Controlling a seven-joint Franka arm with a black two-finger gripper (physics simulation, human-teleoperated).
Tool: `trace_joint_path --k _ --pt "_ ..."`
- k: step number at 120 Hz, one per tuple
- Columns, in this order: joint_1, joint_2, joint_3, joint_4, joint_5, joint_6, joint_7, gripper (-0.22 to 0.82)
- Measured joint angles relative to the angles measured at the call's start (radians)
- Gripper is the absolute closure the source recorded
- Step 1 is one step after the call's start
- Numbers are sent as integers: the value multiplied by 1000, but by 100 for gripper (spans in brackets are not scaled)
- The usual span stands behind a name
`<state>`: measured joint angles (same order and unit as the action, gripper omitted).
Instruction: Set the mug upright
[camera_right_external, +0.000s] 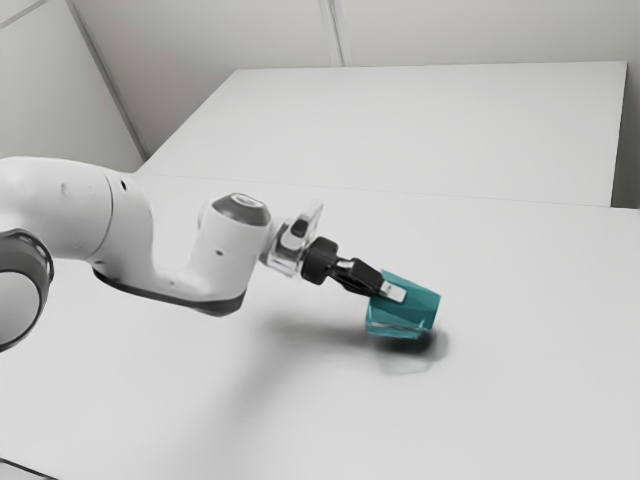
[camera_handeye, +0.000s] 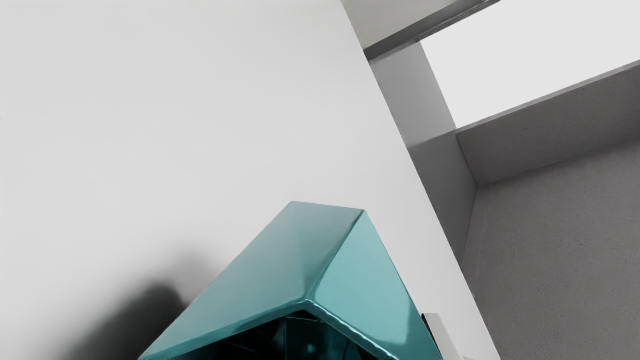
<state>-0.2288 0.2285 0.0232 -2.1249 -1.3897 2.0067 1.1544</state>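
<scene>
The teal, angular mug (camera_right_external: 412, 308) is tilted, its lower side just above its dark shadow on the table. At its side nearer the arm, my gripper (camera_right_external: 392, 292) is shut on it, a light fingertip lying along the upper near face. In the wrist view the mug (camera_handeye: 350, 280) has its dark opening toward my hand. One fingertip of the gripper (camera_handeye: 442, 332) stands against the mug's outer wall; the other finger is hidden.
The white table (camera_right_external: 530, 400) extends around the mug, with a pale raised panel (camera_right_external: 420, 130) behind it. In the wrist view, a grey wall (camera_handeye: 560, 240) lies past the table's edge.
</scene>
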Motion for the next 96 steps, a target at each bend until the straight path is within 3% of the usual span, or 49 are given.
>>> trace_joint_path --k 65,96 --pt "142 -269 0 -13 604 4 -198 77" --pt "145 -376 0 -56 926 -1 -320 78"
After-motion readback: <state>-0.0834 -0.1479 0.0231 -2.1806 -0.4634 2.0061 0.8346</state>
